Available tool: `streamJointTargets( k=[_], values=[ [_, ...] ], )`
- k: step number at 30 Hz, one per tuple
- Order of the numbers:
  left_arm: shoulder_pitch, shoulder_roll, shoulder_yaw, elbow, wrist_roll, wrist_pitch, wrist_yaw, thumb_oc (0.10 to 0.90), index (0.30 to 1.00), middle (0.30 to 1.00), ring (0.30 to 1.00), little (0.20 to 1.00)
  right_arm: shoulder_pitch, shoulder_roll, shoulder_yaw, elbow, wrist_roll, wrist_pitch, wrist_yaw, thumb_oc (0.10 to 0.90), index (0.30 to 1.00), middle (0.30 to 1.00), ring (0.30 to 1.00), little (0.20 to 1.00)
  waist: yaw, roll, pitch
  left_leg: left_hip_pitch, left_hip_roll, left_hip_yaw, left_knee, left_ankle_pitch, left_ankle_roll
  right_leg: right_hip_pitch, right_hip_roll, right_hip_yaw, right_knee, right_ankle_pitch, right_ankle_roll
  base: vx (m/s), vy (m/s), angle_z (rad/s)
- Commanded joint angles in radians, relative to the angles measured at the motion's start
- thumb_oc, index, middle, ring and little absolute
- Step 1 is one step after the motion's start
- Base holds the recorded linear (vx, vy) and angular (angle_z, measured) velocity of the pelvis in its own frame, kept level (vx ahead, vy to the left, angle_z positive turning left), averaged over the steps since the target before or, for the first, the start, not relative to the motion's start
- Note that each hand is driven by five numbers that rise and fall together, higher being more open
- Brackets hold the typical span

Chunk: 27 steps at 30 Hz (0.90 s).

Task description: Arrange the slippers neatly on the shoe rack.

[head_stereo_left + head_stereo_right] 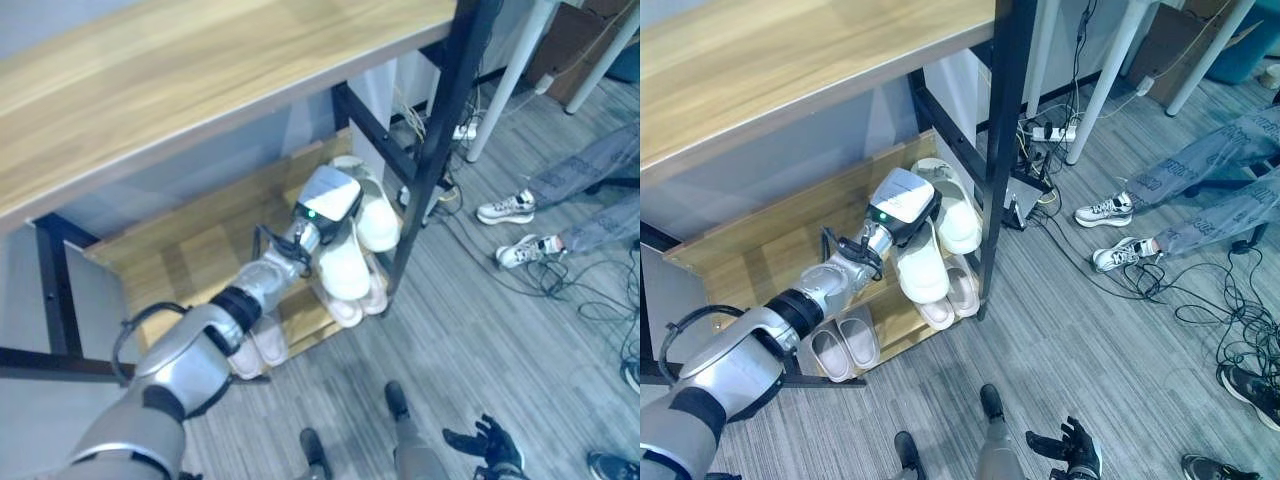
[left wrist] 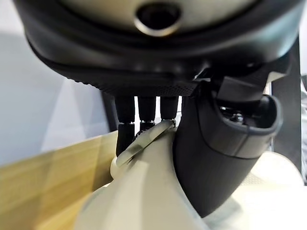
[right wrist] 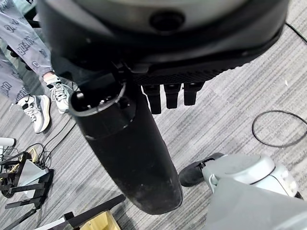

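Slippers lie on the lower shelf of the shoe rack (image 1: 750,250), which is the largest thing here: a black metal frame with a wide wooden top board and a wooden lower shelf close to the floor. Most of the slippers are gathered near the front right corner of that shelf, beside the black upright post (image 1: 1000,150).

Behind the rack stands a white desk leg (image 1: 1105,80), with a tangle of cables and a power strip (image 1: 1050,132) on the grey floor (image 1: 1120,360) at its foot. At the right a person sits, with grey trouser legs and white sneakers (image 1: 1102,211) on the floor.

The left robot hand (image 1: 902,208) reaches over the lower shelf and holds a cream slipper (image 1: 921,268); in the left wrist view the fingers (image 2: 144,115) and the thumb close around its edge. This held slipper is tilted, above another slipper pair (image 1: 950,295) at the front edge of the shelf. One more cream slipper (image 1: 952,215) lies just behind, near the post. A pinkish pair (image 1: 843,348) lies side by side at the front edge, further to the left.

The right robot hand (image 1: 1070,450) hangs low over the floor, holding nothing, with its fingers relaxed.
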Motion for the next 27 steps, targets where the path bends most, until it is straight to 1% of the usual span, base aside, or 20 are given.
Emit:
streamJointTargets(
  k=[1,4,8,11,12,16,19,22,27],
  values=[
    [-0.21,0.054,0.05,0.125,0.038,0.042,0.023,0.4,0.3,0.3,0.3,0.3,-0.035,-0.064,0.01,-0.023,0.039,-0.065,-0.01,0.8,0.9,0.9,0.9,0.9,0.001,0.014,0.053,0.009,-0.006,-0.078,-0.004,-0.078,0.011,0.064,0.054,-0.095,0.032,-0.127,0.027,0.05,-0.047,-0.02],
    [-0.183,0.078,0.1,0.063,0.026,0.054,0.034,0.4,0.3,0.3,0.3,0.3,-0.016,-0.05,0.009,-0.043,0.04,-0.071,-0.007,0.8,0.9,0.9,0.9,0.9,0.013,0.012,0.051,0.011,-0.008,-0.091,-0.004,-0.079,0.012,0.073,0.053,-0.108,0.029,-0.133,0.025,0.0,0.0,0.0],
    [-0.164,0.081,0.112,-0.007,0.053,0.048,0.038,0.4,0.3,0.3,0.3,0.3,-0.036,-0.053,0.012,-0.047,0.032,-0.068,-0.008,0.8,0.9,0.9,0.9,0.9,0.024,0.011,0.055,0.013,-0.011,-0.108,-0.004,-0.082,0.011,0.084,0.051,-0.123,0.028,-0.141,0.023,0.0,-0.002,0.04],
    [-0.161,0.108,0.119,-0.055,0.058,0.043,0.036,0.4,0.3,0.3,0.3,0.3,-0.048,-0.057,0.008,-0.046,0.039,-0.066,-0.006,0.8,0.9,0.9,0.9,0.9,0.027,0.01,0.058,0.01,-0.013,-0.112,-0.004,-0.082,0.011,0.086,0.05,-0.129,0.023,-0.138,0.025,0.0,0.002,0.01],
    [-0.149,0.148,0.137,-0.126,0.065,0.041,0.036,0.4,0.3,0.3,0.3,0.3,-0.044,-0.051,0.006,-0.056,0.041,-0.068,-0.003,0.8,0.9,0.9,0.9,0.9,0.036,0.007,0.061,0.005,-0.015,-0.114,-0.004,-0.081,0.011,0.085,0.047,-0.137,0.018,-0.133,0.027,0.0,0.0,0.0],
    [-0.129,0.182,0.149,-0.169,0.085,0.041,0.032,0.4,0.3,0.3,0.3,0.3,-0.047,-0.041,0.009,-0.057,0.028,-0.061,-0.004,0.8,0.9,0.9,0.9,0.9,0.046,0.002,0.066,0.003,-0.015,-0.118,-0.004,-0.078,0.012,0.088,0.046,-0.145,0.019,-0.134,0.026,0.0,0.001,0.01],
    [-0.131,0.188,0.15,-0.168,0.086,0.043,0.031,0.4,0.3,0.3,0.3,0.3,-0.048,-0.043,0.004,-0.058,0.038,-0.06,-0.001,0.8,0.9,0.9,0.9,0.9,0.047,-0.002,0.069,0.001,-0.015,-0.121,-0.004,-0.077,0.011,0.088,0.046,-0.15,0.02,-0.136,0.025,0.01,0.003,0.06],
    [-0.152,0.183,0.16,-0.152,0.078,0.058,0.037,0.4,0.3,0.3,0.3,0.3,-0.057,-0.041,0.025,-0.059,0.025,-0.052,-0.001,0.8,0.9,0.9,0.9,0.9,0.049,-0.008,0.075,-0.004,-0.016,-0.124,-0.004,-0.075,0.011,0.086,0.044,-0.153,0.016,-0.134,0.025,0.01,0.023,0.1],
    [-0.23,0.124,0.124,-0.056,0.067,0.079,0.04,0.4,0.3,0.3,0.3,0.3,-0.067,-0.048,0.047,-0.064,0.017,-0.05,0.001,0.8,0.9,0.9,0.9,0.9,0.041,-0.016,0.083,-0.016,-0.015,-0.122,-0.004,-0.072,0.012,0.074,0.044,-0.154,0.016,-0.129,0.026,0.0,0.004,0.01]
  ],
)
